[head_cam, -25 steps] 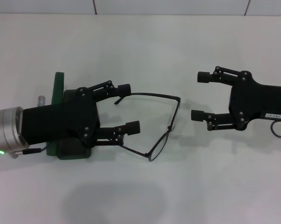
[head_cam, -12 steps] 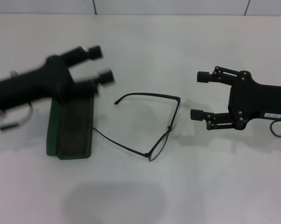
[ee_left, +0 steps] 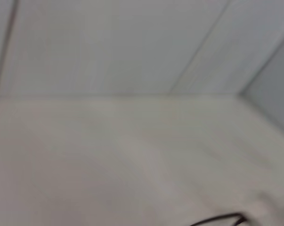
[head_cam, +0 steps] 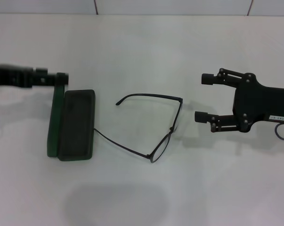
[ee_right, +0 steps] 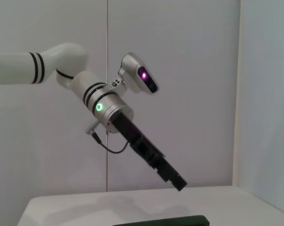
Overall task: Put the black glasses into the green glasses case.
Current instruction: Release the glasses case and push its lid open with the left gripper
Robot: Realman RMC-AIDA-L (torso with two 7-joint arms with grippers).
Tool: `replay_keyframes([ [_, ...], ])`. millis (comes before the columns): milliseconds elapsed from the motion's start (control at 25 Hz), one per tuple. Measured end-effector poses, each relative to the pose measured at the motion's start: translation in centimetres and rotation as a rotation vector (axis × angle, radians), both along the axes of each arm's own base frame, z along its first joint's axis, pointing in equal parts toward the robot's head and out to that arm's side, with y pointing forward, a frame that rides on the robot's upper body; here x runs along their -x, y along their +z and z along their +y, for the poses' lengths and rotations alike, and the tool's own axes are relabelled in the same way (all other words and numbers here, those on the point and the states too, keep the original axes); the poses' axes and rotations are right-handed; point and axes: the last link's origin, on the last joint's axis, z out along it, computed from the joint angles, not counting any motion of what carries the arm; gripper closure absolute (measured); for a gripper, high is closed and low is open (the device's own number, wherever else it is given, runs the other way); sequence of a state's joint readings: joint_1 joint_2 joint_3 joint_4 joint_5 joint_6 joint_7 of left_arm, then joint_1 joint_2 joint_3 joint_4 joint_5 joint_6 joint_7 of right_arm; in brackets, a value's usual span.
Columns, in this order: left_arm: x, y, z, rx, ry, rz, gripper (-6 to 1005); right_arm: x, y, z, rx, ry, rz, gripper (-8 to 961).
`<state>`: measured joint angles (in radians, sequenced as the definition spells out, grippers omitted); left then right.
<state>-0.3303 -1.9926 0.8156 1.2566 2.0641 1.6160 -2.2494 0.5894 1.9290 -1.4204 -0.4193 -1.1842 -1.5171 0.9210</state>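
Glasses (head_cam: 153, 125) lie unfolded on the desk (head_cam: 132, 47) beside the open green case (head_cam: 72, 124); right pincer (head_cam: 202, 97), spread open, should approach the frame gently. Left pincer's (head_cam: 38, 76) state: cannot tell.

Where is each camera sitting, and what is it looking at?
Head view: up on the robot's head, looking down at the table, black glasses, open green glasses case, the left hand and right hand.
Left wrist view: on the left arm, facing bare table and wall; no hand visible.
Right wrist view: on the right arm, facing the raised left arm.
Shared: head and right wrist views both show the case.
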Motion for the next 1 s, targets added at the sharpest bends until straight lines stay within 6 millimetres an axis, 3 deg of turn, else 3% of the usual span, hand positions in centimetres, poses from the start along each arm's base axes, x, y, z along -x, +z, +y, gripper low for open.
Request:
replay_keyframes([
  [240,0.3,-1.9,-0.9,0.018,0.101,0.159,169,0.1,-0.1,0.0,-0.002,0.005,0.001,69],
  [680,1.0,-3.9,0.2,0.03,0.185,0.314,248,0.1,-0.2,-0.1,-0.003,0.004,0.002,69],
  [920,0.4,-4.0,0.7,0.03,0.178,0.327,291,0.0,-0.2,-0.1,-0.002,0.003,0.002,69],
  [1000,0.3,-3.9,0.8,0.029,0.18,0.322,360,0.0,-0.2,-0.1,-0.002,0.003,0.002,69],
])
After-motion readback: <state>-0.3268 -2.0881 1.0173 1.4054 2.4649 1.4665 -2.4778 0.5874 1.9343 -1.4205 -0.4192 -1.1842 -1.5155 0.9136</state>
